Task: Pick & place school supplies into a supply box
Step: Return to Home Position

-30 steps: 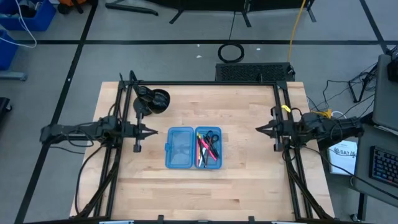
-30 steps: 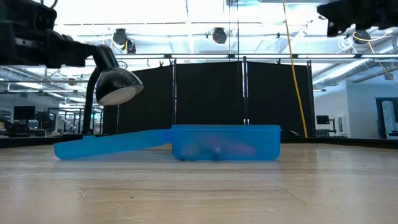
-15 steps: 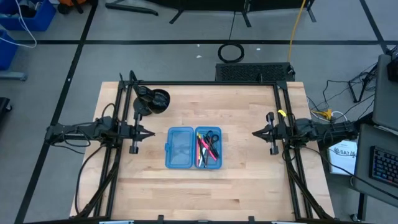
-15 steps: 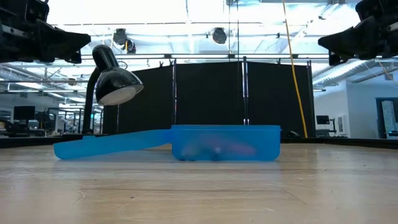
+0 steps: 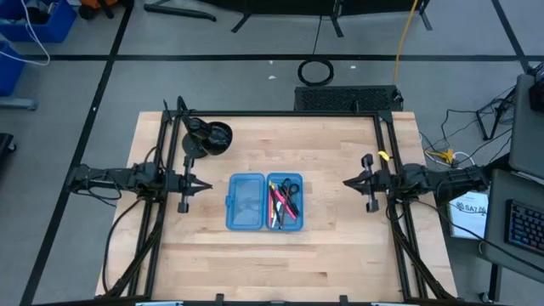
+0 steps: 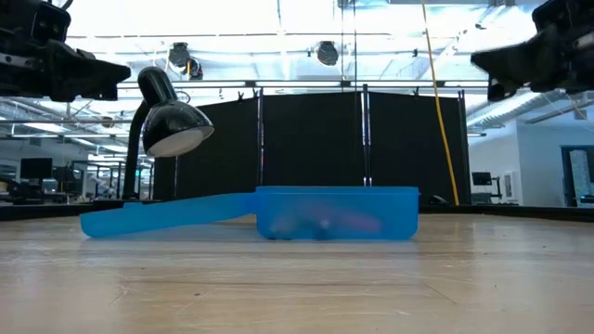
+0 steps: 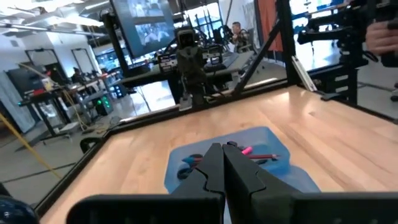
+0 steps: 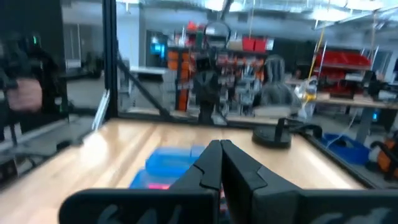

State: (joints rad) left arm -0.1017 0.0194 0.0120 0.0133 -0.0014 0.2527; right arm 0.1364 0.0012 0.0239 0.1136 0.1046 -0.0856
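1. Lying open just 6 o'clock-ward of the table's middle in the high view, the box [image 5: 242, 202] has its two blue halves side by side.
2. The 9 o'clock half holds nothing. The 3 o'clock half holds the pens [image 5: 276, 206], red, pink and dark ones bunched lengthwise, with the scissors [image 5: 291, 187] at their 12 o'clock end.
3. From the low view the filled half stands as a cloudy blue tub, and the other half slopes away from it down to the wood.
4. The left gripper [image 5: 207, 182] hangs in the air at 9 o'clock from the box, near it and pointing at it. Its wrist view shows the fingers [image 7: 211, 163] pressed together with nothing between them.
5. The right gripper [image 5: 347, 181] hangs at 3 o'clock, a little further out. It is likewise closed tight and empty, with its fingers [image 8: 210, 163] meeting at the tips.
6. A black lamp [image 5: 208, 136] stands at 11 o'clock from the box, near the table's corner.
7. The table [image 5: 323, 255] is pale planked wood, otherwise bare, edged by a black frame [image 5: 272, 113].
8. Around it lies grey floor [image 5: 212, 81] crossed by dark tape lines, with a cable coil [image 5: 315, 71] at 12 o'clock and a keyboard [image 5: 525, 228] at 3 o'clock.
9. Beyond the table, the low view shows a black curtain [image 6: 316, 148] under bright ceiling lights.
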